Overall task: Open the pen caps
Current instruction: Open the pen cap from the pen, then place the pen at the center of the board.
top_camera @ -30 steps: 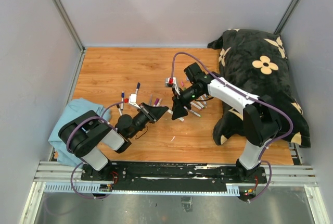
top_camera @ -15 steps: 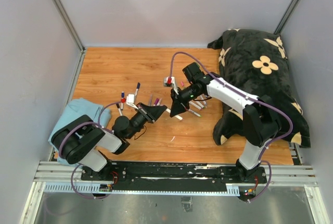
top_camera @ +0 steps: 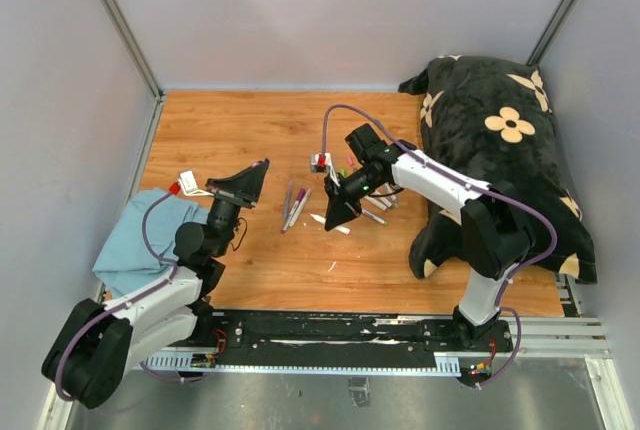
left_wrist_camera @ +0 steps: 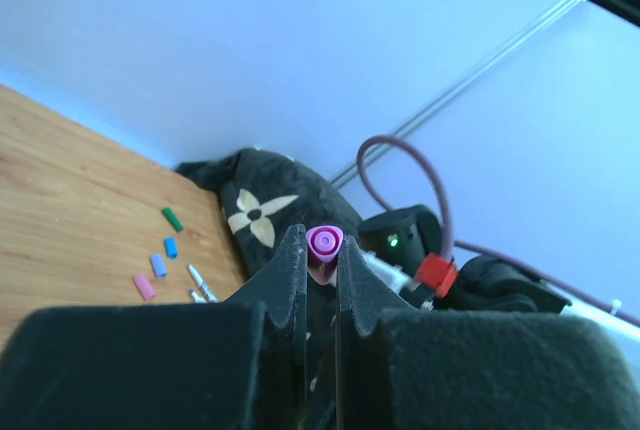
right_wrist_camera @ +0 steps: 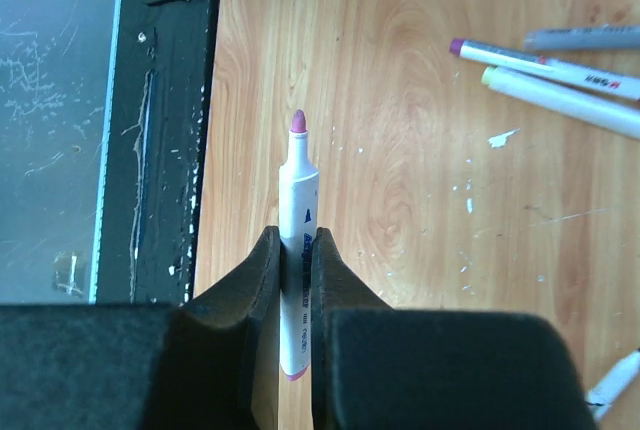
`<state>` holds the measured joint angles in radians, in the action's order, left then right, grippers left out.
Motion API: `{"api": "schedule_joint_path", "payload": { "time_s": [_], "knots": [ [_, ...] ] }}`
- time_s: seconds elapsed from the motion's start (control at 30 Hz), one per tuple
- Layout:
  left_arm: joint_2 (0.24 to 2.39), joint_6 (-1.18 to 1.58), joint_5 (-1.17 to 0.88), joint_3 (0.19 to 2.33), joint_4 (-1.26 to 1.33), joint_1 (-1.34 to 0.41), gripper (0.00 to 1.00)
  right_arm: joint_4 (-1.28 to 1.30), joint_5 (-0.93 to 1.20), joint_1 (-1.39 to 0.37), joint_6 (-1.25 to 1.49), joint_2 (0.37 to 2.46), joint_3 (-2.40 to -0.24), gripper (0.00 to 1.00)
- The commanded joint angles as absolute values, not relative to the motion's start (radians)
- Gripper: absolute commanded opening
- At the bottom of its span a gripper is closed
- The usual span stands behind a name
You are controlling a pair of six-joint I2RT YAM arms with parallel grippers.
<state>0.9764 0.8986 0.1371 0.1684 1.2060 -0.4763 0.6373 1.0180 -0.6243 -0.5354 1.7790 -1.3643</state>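
My left gripper (top_camera: 262, 167) is raised over the left of the table, away from the pens. In the left wrist view it (left_wrist_camera: 320, 238) is shut on a purple-pink pen cap (left_wrist_camera: 326, 243) held at its fingertips. My right gripper (top_camera: 335, 220) is low over the table's middle. In the right wrist view it (right_wrist_camera: 295, 240) is shut on a white pen barrel (right_wrist_camera: 298, 182) whose pink tip is bare. Loose caps lie on the wood in the left wrist view: green (left_wrist_camera: 172, 218), blue (left_wrist_camera: 170, 247), pale blue (left_wrist_camera: 158, 266) and pink (left_wrist_camera: 144, 287).
Three pens (top_camera: 293, 206) lie between the grippers, and more pens (right_wrist_camera: 545, 62) lie beside the right gripper. A black flowered pillow (top_camera: 500, 140) fills the right side. A blue cloth (top_camera: 125, 245) lies at the left edge. Grey walls surround the wooden table (top_camera: 220, 130).
My left gripper has pulled away from the right one, swinging left and up with the cap. The right gripper has stayed nearly in place and closed on the pen barrel.
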Motion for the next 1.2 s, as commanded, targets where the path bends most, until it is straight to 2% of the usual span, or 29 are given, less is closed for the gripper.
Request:
{"api": "schedule_joint_path", "payload": {
  "time_s": [0.0, 0.3, 0.5, 1.17],
  "knots": [
    [0.915, 0.870, 0.231, 0.157, 1.135, -0.455, 0.00, 0.734, 1.012, -0.623, -0.567, 1.793, -1.358, 0.01],
    [0.761, 0.897, 0.089, 0.109, 0.947, -0.449, 0.00, 0.812, 0.698, -0.618, -0.557, 1.829, -1.360, 0.01],
    [0.654, 0.939, 0.077, 0.023, 0.841, -0.449, 0.00, 0.710, 0.533, -0.618, -0.507, 1.777, -1.249, 0.04],
    [0.797, 1.012, 0.006, 0.015, 0.885, -0.449, 0.00, 0.629, 0.415, -0.623, -0.433, 1.846, -1.254, 0.02]
  ]
}}
